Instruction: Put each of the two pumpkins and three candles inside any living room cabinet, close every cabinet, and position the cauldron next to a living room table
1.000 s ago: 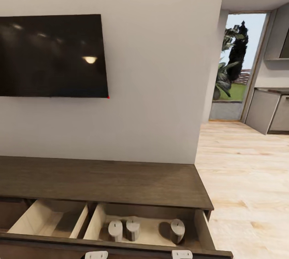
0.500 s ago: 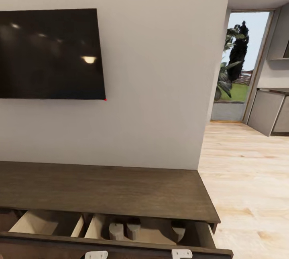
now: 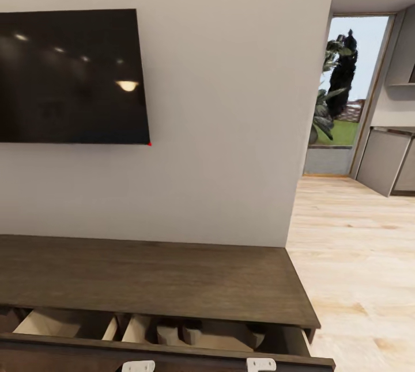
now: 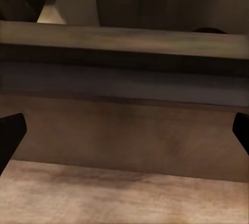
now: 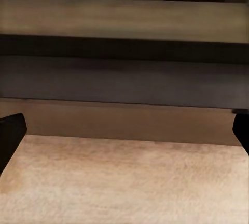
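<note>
- While the drawer (image 3: 173,355) of the cabinet (image 3: 150,280) stands slightly open at the lower edge of the head view, the candles (image 3: 193,333) lie inside it in the right-hand compartment, mostly shaded under the cabinet top, so their exact count cannot be told.
- Beside that compartment, to its left, a second light beige compartment (image 3: 63,324) is parted from it by a thin divider.
- Two white parts of the robot (image 3: 138,366) (image 3: 261,365) sit against the dark drawer front, one on the left and one on the right.
- Left gripper (image 4: 124,130): its dark fingers (image 4: 10,133) stand at opposite edges of the left wrist view, spread wide, with the dark drawer front between them and nothing pinched.
- Right gripper (image 5: 124,133): its fingers (image 5: 10,130) are likewise spread wide before the drawer front, with pale wood floor nearer the camera.
- Above the cabinet, a black television (image 3: 69,75) hangs on the grey wall (image 3: 230,130).
- To the right, light wood floor (image 3: 357,257) leads to a tall window (image 3: 346,90) with greenery outside, next to grey kitchen units (image 3: 386,159).
</note>
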### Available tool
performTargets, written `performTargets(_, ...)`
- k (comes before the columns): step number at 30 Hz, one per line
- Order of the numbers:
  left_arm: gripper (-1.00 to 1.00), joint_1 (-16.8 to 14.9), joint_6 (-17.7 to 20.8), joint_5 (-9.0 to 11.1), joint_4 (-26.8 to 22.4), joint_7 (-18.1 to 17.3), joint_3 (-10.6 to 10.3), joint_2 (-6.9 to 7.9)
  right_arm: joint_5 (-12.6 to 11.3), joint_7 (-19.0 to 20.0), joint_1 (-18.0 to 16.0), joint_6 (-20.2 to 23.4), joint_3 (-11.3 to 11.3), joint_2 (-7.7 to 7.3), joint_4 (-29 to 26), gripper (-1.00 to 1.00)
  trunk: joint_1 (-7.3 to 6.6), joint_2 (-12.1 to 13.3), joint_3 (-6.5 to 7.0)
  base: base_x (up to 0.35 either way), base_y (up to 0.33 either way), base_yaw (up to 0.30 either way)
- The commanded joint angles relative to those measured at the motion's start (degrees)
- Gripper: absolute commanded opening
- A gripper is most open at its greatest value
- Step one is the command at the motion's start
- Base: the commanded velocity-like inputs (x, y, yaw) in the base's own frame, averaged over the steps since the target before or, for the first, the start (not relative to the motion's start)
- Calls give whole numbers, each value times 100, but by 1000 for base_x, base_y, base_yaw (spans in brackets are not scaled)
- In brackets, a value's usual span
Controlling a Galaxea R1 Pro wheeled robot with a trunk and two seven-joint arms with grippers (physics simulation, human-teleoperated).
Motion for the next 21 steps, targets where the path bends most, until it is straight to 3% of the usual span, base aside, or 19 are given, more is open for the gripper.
performTargets(1,100,-5,-17,31,0,44,-50,6,-18,-22,-9,-23,99,0,-4,100,0,-3,-5,80,0,0)
performTargets(21,100,-5,-6,39,0,44,-50,5,-9,-22,-9,-23,99,0,-11,100,0,-3,-5,85,0,0)
